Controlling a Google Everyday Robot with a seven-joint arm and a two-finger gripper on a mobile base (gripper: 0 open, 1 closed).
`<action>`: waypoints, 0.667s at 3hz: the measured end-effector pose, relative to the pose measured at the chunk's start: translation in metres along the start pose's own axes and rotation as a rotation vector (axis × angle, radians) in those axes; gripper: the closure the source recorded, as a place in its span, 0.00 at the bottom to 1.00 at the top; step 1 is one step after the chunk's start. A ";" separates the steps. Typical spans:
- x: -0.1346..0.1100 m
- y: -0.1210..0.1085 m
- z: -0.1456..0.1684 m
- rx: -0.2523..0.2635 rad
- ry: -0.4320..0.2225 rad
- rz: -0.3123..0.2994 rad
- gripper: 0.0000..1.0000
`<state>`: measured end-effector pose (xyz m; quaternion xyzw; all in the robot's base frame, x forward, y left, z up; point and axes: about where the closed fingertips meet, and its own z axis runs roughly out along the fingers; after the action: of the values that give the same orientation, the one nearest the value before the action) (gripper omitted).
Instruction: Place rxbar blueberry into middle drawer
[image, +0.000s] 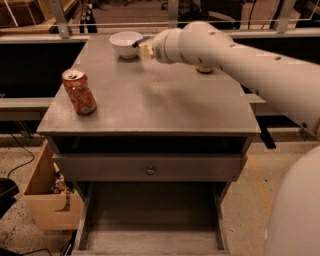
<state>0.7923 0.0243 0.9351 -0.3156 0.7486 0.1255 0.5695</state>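
The gripper (143, 47) hung above the back of the cabinet top (150, 107), just beside the white bowl (121, 42) and raised off the surface. A thin dark strip poked out of its tip toward the bowl. That strip looked like the snack bar (138, 41), though only an edge of it showed, so the fingers seemed to be closed on the bar rather than open. No bar lay anywhere on the cabinet top, which fits that reading.

The white arm (240, 62) reached in from the right and covered most of a second can (203, 69) at the back. 1 red can (79, 93) stood upright near the left front edge, well apart from the gripper. Below the top sat a closed drawer front (100, 167) with a round knob (150, 170). Under it the open drawer (150, 212) was pulled out, its flat floor bare. A cardboard box (44, 207) sat on the ground to the left.

The step in hand was the carry: the bar was picked up and lifted, and the placing was not yet done. The next move called for bringing the gripper forward past the front edge of the top, then down in front of the knobbed drawer and over the open drawer's floor, keeping clear of the red can, before letting go.
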 end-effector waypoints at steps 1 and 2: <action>-0.052 -0.005 -0.039 0.065 -0.009 -0.086 1.00; -0.083 -0.010 -0.078 0.088 -0.035 -0.125 1.00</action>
<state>0.7511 0.0011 1.0386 -0.3339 0.7221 0.0622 0.6027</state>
